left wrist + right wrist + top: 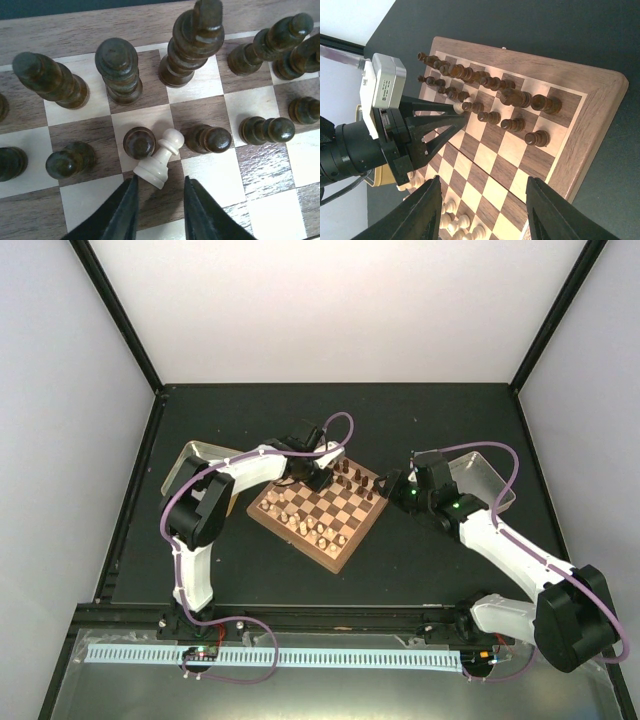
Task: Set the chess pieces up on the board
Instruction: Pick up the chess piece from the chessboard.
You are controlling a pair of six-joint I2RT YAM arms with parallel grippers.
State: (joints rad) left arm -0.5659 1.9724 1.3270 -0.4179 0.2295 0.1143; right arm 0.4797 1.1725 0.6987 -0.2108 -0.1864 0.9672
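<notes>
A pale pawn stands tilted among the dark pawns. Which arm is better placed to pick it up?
Left, I think. The left hand is right at the pale pawn, fingertips just short of its base. The right hand hangs open by the board's corner, away from that pawn.

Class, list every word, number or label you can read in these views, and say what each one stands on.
The sticker on the grey camera box at the left arm's wrist: printed lines, too small to read.
The board and the chess pieces: no markings visible.
No other text is visible.
</notes>
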